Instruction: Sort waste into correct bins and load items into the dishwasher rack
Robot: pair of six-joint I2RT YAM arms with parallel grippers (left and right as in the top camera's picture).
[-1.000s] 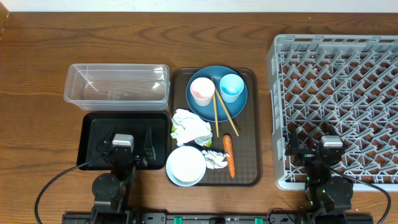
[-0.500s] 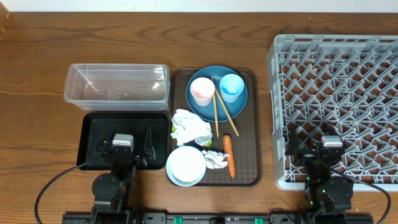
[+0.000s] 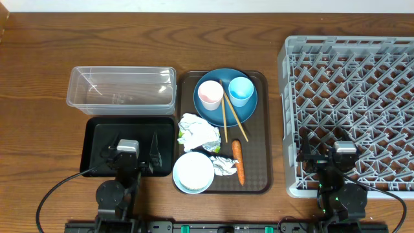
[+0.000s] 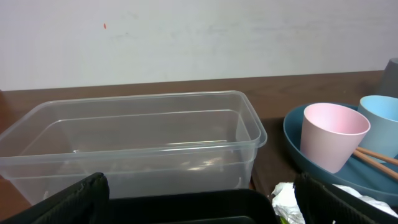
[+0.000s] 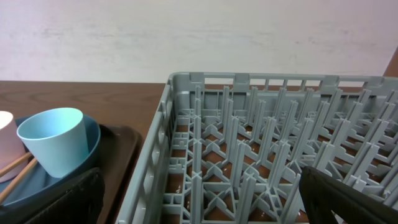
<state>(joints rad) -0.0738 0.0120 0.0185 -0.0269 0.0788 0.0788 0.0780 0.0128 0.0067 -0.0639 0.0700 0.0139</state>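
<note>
**Nearest the arms.** The left fingers stand spread with nothing between them, high over the black bin. The right fingers are likewise spread and empty, over the near edge of the dishwasher rack. The sort is judged not yet begun.

**On the brown tray, near row.** The white bowl sits just beside a small paper wad, and the carrot lies against that wad.

**Middle.** The larger wad, showing yellow-green wrapper, lies between the bowl and the blue plate.

**Farther.** The plate carries the pink cup, the blue cup and the chopsticks, whose tips point toward the carrot.

**Farthest.** The clear tub stands behind the black bin.

**Recommendation.**
- The left arm should take the larger wad first, as it is the waste closest to both bins.
- It should descend from above and close across the wad's bulk. The paper will likely compress.
- It should keep off the bowl rim and the chopstick ends, since a nudge could roll them.
- Which bin takes paper cannot be told.
</note>
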